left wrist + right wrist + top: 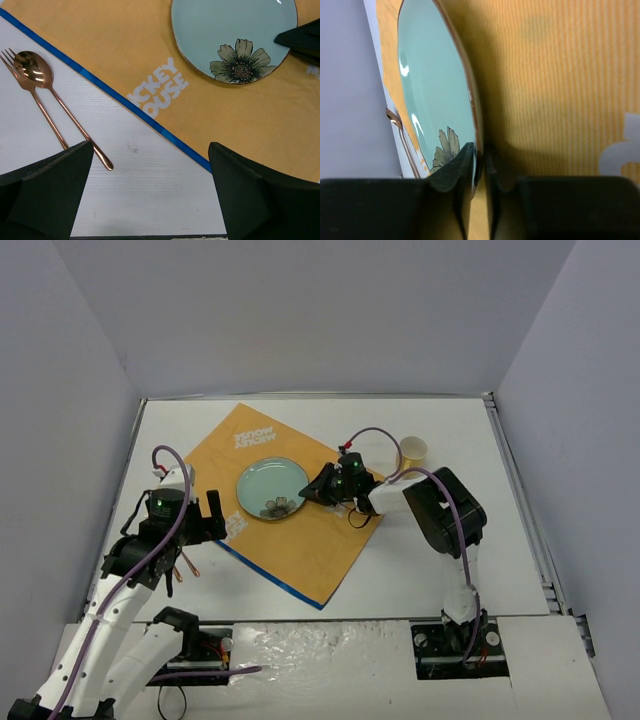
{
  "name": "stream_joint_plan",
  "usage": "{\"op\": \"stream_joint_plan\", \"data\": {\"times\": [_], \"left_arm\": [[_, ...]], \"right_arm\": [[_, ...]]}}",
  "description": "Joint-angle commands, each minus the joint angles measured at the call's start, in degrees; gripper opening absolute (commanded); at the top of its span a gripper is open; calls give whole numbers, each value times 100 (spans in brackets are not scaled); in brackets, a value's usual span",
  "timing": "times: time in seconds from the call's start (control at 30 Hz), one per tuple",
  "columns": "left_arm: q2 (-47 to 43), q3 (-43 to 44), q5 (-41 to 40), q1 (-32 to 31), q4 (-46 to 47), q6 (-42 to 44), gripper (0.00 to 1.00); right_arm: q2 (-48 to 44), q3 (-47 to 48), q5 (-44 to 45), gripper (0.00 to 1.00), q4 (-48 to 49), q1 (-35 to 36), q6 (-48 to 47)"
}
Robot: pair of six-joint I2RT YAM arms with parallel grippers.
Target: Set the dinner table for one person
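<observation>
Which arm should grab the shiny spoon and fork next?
Left. The open left gripper hangs right beside the spoon and fork on the dinner table. The right gripper is busy pinching the plate rim, farther away.

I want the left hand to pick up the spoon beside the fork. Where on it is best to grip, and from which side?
Take the spoon by its thin handle near the tail end, bringing the left hand straight down and closing across the handle. It lies flat on the table, and the fork crowds its bowl; the gap looks wider toward the tail.
</observation>
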Motion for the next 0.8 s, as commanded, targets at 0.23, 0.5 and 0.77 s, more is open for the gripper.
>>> {"op": "stream_joint_plan", "data": {"times": [0.23, 0.5, 0.77], "left_arm": [[43, 67, -78, 25, 253, 33, 97], [43, 67, -166, 25, 229, -4, 97], [66, 81, -250, 34, 189, -40, 97]], "right_arm": [[-739, 391, 890, 67, -1240, 28, -1361], [-2265, 834, 3050, 81, -3711, 41, -2794], [-3193, 503, 4838, 82, -4976, -382, -3197]]}}
